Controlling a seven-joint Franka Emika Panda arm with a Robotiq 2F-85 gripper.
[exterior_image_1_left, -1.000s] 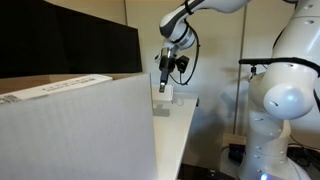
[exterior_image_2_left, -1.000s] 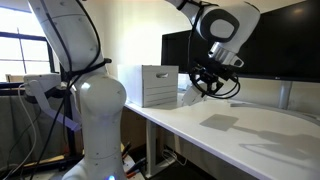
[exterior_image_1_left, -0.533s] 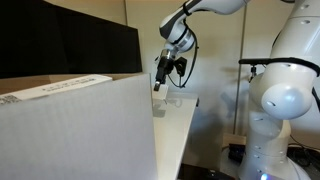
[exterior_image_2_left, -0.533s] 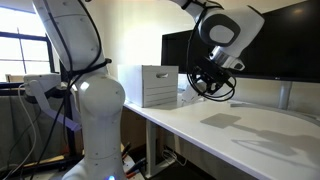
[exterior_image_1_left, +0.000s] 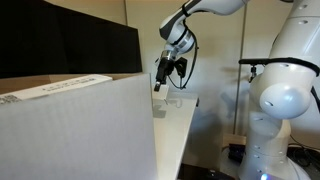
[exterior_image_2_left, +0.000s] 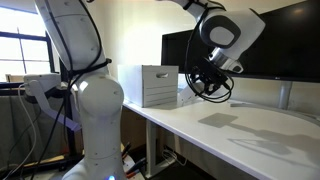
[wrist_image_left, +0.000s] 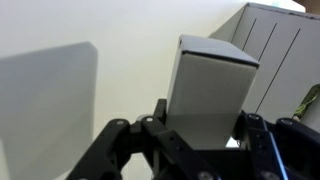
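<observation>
The arm (exterior_image_1_left: 195, 12) reaches out over the white worktop (exterior_image_2_left: 235, 125), in front of a dark monitor (exterior_image_2_left: 290, 40) and just past a pale cardboard storage box (exterior_image_2_left: 158, 85) that stands on the same surface.

Against a second ago, the arm's outer end has moved. In both exterior views the gripper (exterior_image_1_left: 160, 84) sits about as high as before and leans over at an angle, having turned a little. Over the last half second little more shifts, as the arm is moving only slowly.

The wrist view shows the small white box (wrist_image_left: 205, 88) upright between the jaws. They are drawn in to a middling width and press on its two side faces, so the gripper (wrist_image_left: 205, 126) holds it. The storage box (wrist_image_left: 275, 45) stands close behind the box, to one side.

The height and tilt suggest the box has come up with the gripper and no longer stands on the worktop. The exterior views show it clear of the worktop. As a judgement, the pick is done and the box is now being carried.
</observation>
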